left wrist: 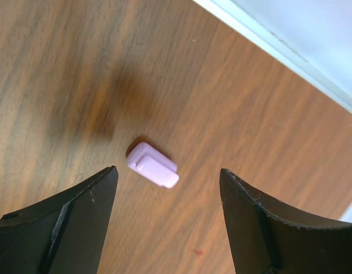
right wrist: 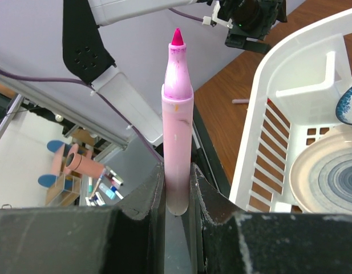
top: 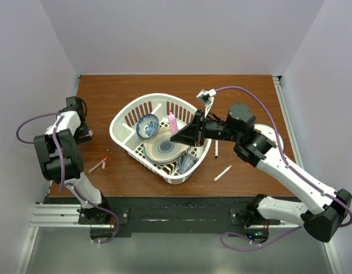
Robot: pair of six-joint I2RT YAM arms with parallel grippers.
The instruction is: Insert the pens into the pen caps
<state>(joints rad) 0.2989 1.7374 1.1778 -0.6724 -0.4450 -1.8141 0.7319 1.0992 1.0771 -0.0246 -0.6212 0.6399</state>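
Over the left edge of the table (top: pixel 130 85), your left gripper (left wrist: pixel 167 170) hangs with its jaws spread. It straddles the pink cap (left wrist: pixel 153 165), which lies on its side on the wood, clear of both fingers, so nothing is held there yet. The straddle reads as set-up for a pinch across the cap's short body. Your right gripper (right wrist: pixel 177 177) is clamped on the pink pen (right wrist: pixel 177 114) low on the barrel, over the white basket (right wrist: pixel 250 114). The magenta nib is bare and points away from the wrist. That low grip leaves the nib end free to enter a cap. Judgement: the matching colour suggests you mean to mate this pair. A red pen (top: pixel 98 166), a white pen (top: pixel 222 173) and a second white pen (top: pixel 215 148) lie on the table, not gripped. Risk: the cap may skid if your pinch lands off-centre.
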